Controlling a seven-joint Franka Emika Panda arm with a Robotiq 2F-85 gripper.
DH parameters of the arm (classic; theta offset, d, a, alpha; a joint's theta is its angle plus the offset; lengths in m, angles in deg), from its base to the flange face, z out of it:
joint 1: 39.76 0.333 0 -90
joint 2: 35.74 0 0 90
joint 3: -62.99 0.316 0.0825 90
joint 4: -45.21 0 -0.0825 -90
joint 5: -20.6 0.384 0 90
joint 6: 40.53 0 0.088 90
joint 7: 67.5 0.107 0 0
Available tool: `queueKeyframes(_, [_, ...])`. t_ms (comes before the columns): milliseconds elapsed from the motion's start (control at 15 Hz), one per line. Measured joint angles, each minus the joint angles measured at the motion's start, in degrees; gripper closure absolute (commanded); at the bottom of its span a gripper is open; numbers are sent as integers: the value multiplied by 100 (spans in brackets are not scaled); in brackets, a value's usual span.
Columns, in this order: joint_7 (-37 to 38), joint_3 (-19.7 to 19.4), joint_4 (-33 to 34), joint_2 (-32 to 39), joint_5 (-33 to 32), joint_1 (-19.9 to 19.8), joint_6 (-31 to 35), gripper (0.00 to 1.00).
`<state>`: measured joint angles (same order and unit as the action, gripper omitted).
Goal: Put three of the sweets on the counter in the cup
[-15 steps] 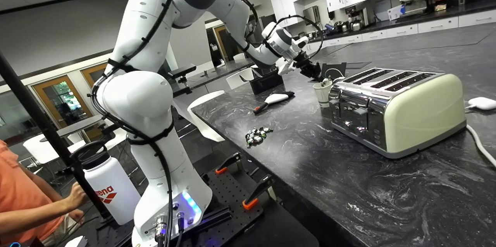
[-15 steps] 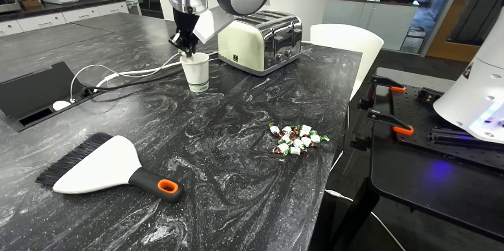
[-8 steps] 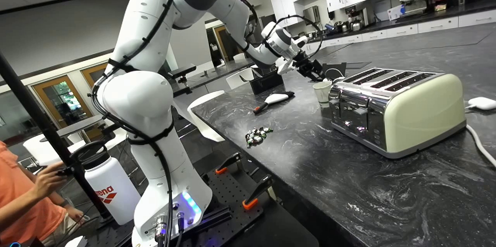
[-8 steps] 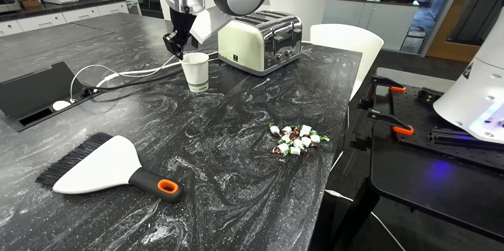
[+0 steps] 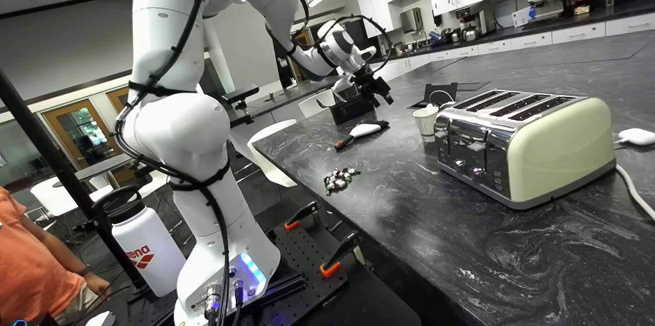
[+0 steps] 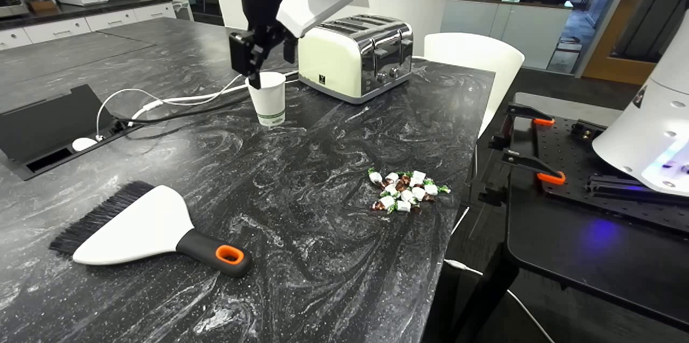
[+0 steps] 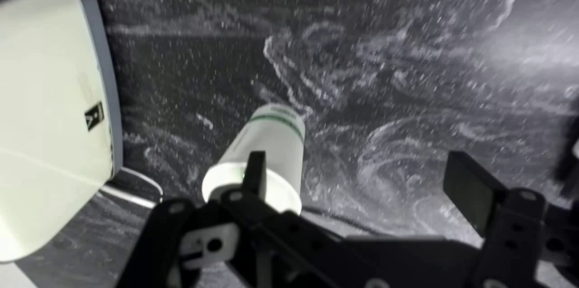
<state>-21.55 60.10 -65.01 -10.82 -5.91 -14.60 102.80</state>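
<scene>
A white paper cup (image 6: 269, 100) with a green band stands upright on the dark marbled counter (image 6: 323, 246), beside the toaster. In the wrist view I look down into the cup (image 7: 282, 148); a speck of green shows inside, the rest hidden behind a finger. My gripper (image 7: 359, 184) stands wide open, nothing between its fingers. In an exterior view the gripper (image 5: 384, 101) hangs above the counter, apart from the cup (image 5: 426, 124). The sweets (image 6: 406, 192), white with green and brown wrapper ends, lie in a loose pile near the counter edge; the wrist view does not include them.
A cream and chrome toaster (image 6: 350, 57) is close to the cup. A white hand brush (image 6: 145, 230) lies across the counter. An opened cable hatch (image 6: 54, 127) with white cords lies behind the cup. A person (image 5: 36, 249) sits beyond the arm base.
The gripper was over the cup with a small pale-green piece at its fingertips. It opened, the piece left the fingers, and the arm drew back and up from the cup.
</scene>
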Motion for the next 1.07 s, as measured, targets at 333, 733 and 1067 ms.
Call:
queueKeyframes(333, [-428, 797, -1593, -1100, 1378, -266, -409, 0])
queueKeyframes(733, [-578, 1072, -3026, -1253, 2443, -594, 550, 0])
queueKeyframes(1067, [-644, 1141, -3619, -1182, 2756, -619, 1473, 0])
